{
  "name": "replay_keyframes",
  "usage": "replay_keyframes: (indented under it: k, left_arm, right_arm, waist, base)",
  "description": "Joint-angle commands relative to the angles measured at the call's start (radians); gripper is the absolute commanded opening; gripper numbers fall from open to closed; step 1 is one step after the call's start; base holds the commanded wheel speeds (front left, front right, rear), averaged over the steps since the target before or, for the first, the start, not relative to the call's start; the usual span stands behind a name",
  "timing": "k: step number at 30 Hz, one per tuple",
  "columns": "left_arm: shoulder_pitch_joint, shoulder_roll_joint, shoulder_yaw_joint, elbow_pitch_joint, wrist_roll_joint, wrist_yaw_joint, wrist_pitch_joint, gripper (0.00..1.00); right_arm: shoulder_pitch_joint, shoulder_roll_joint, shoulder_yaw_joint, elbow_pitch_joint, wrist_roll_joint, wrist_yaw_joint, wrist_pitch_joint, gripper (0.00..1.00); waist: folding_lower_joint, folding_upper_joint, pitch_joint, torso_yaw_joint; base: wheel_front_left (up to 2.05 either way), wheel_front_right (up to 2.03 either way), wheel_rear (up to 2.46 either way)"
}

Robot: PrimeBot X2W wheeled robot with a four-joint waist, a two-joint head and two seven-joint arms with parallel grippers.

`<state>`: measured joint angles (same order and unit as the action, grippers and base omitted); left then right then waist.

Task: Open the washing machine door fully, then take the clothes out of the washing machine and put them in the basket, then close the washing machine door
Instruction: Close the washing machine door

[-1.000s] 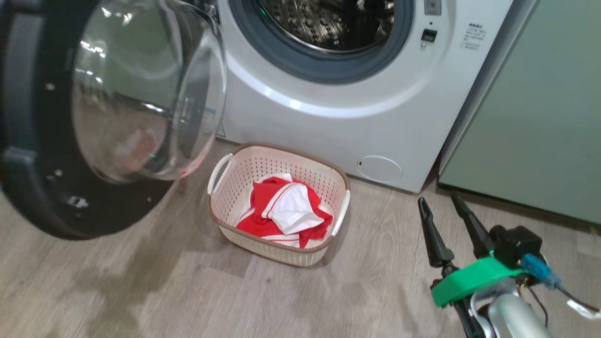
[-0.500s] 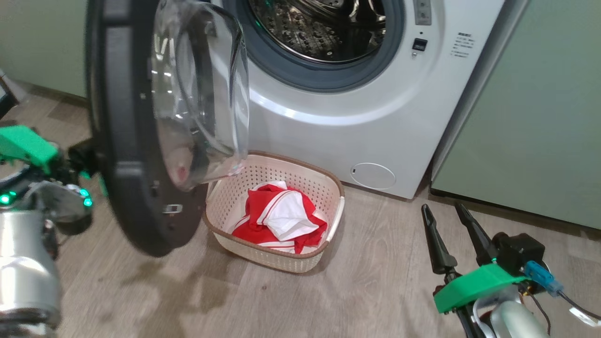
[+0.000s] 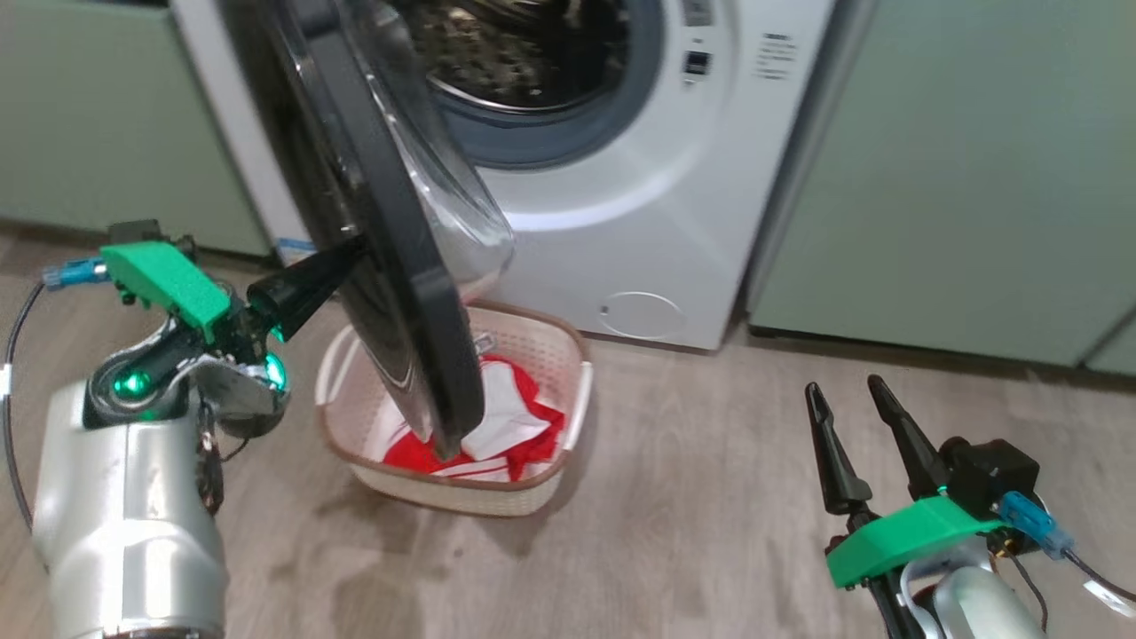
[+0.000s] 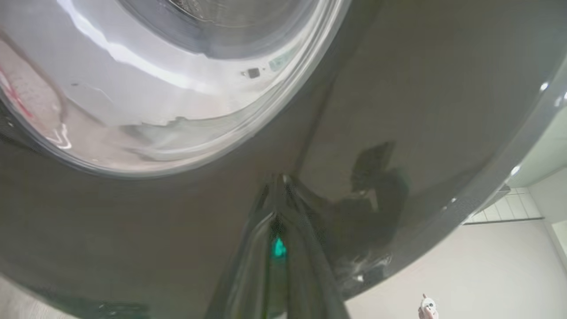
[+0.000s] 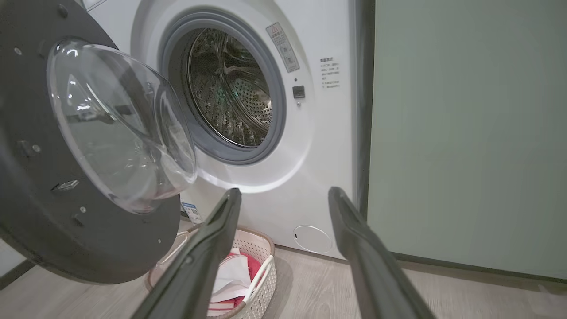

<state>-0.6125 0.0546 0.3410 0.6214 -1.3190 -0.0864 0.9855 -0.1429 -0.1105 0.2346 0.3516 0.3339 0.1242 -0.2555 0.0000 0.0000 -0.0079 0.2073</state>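
The washing machine door (image 3: 390,266) stands about half open, its black rim edge-on in the head view and hanging over the basket (image 3: 568,355). My left gripper (image 3: 353,251) is shut and empty. Its tips press on the door's glossy outer face (image 4: 398,88), just below the glass window (image 4: 155,88). The clothes (image 3: 532,426), red and white, lie in the basket on the floor before the washing machine (image 3: 621,222). The steel drum (image 5: 230,93) looks empty. Low at the right, my right gripper (image 3: 843,388) hangs open with nothing between its fingers (image 5: 212,239).
Pale green cabinets (image 3: 976,177) flank the machine on both sides. Bare wood floor (image 3: 692,497) runs between the basket and my right gripper. The door's lower edge (image 5: 88,266) hangs just above the basket rim (image 5: 266,239).
The head camera has turned right. The door has swung from wide open toward the machine. My left arm has come into view, pressing on the door's outer face. My right gripper stays put.
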Motion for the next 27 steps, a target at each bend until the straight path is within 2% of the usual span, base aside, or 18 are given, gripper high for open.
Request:
replay_keyframes:
  k: [1, 13, 22, 27]
  left_arm:
    - [-0.027, 0.02, 0.016, -0.053, -0.002, 0.001, -0.007, 0.0]
    - [-0.021, 0.009, 0.017, -0.081, 0.004, -0.002, -0.102, 0.0]
    - [-0.112, 0.043, 0.035, 0.013, 0.029, -0.021, -0.2, 0.0]
    - [-0.169, 0.077, 0.056, 0.079, 0.028, -0.035, -0.261, 0.0]
  right_arm:
    - [-0.036, -0.01, 0.015, -0.035, -0.008, 0.007, -0.006, 1.0]
    - [-0.051, -0.012, 0.005, -0.045, -0.014, 0.007, -0.006, 1.0]
    - [-0.069, -0.006, 0.006, -0.052, -0.016, 0.007, -0.006, 1.0]
    - [-0.071, -0.001, 0.001, -0.057, -0.016, 0.007, -0.006, 1.0]
  waist:
    - [0.0, 0.0, 0.01, -0.052]
    - [0.0, 0.0, 0.045, -0.284]
    - [0.0, 0.0, 0.072, -0.409]
    - [0.0, 0.0, 0.084, -0.454]
  base:
    - [0.0, 0.0, 0.0]
    - [0.0, 0.0, 0.0]
    - [0.0, 0.0, 0.0]
    - [0.0, 0.0, 0.0]
